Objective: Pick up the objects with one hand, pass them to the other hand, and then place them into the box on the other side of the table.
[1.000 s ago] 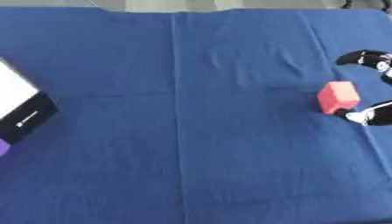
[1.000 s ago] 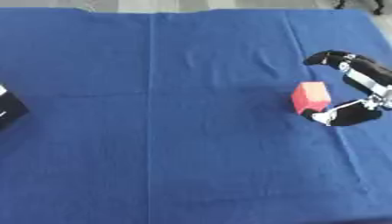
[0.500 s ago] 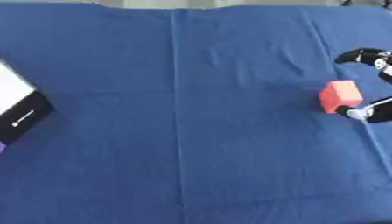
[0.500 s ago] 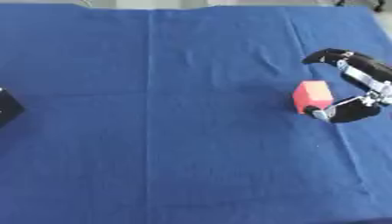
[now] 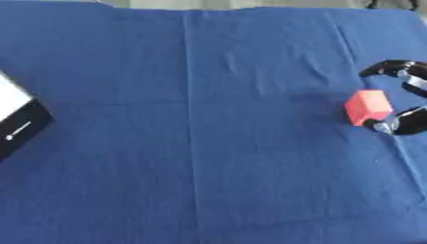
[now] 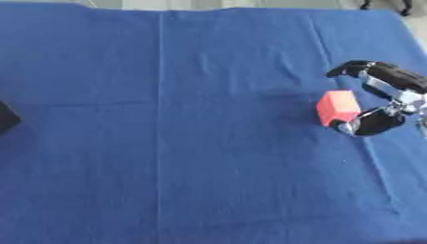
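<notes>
Red rectangular block (image 6: 337, 107) lies between the right hand (image 6: 385, 100)'s wide-spread curved fingers; close evenly on both sides before lifting.

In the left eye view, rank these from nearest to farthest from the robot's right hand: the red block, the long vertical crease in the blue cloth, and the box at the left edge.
From the right hand, at the right edge:
1. Red block, right beside the hand, between its curled fingers and thumb.
2. Vertical crease in the blue cloth, left of centre.
3. Box, black and white, at the far left edge.
</notes>
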Robot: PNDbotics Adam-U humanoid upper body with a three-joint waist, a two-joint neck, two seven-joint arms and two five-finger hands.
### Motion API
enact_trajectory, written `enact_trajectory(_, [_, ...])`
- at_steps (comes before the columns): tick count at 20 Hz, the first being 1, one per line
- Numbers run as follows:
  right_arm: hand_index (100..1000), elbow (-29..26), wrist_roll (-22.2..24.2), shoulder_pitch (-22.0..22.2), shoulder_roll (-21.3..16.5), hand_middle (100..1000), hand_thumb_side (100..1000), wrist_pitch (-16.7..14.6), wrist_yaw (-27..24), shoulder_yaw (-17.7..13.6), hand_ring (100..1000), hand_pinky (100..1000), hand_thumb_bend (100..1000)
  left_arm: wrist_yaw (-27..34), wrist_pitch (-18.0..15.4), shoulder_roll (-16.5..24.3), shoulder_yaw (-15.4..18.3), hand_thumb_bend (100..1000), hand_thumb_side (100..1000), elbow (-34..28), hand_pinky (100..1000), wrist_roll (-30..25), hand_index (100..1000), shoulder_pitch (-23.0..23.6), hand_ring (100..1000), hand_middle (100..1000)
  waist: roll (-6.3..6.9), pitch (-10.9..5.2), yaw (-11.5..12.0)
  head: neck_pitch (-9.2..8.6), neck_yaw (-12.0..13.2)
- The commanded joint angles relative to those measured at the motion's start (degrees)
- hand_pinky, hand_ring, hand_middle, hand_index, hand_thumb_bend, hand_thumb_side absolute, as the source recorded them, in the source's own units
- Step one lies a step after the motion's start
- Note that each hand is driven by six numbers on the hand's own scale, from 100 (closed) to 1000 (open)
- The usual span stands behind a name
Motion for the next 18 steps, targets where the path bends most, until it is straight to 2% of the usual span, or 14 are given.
enact_trajectory(1, [900,-0.55,0.10,0.06,-1.40,884,100,1.63,2.27,-1.21,968,982,447,-0.25,0.04,2.60,0.49,100,518,-1.00,945,-0.07,718,-0.45,737,626,0.15,-0.72,0.08,-0.92,-0.59])
enact_trajectory(18, [898,-0.55,1.58,2.19,0.41,880,100,6.91,8.63,-1.79,954,1000,427,-0.66,0.17,2.80,0.72,100,509,-1.35,943,0.05,719,0.05,739,630,0.35,0.36,0.83,-1.43,-1.47])
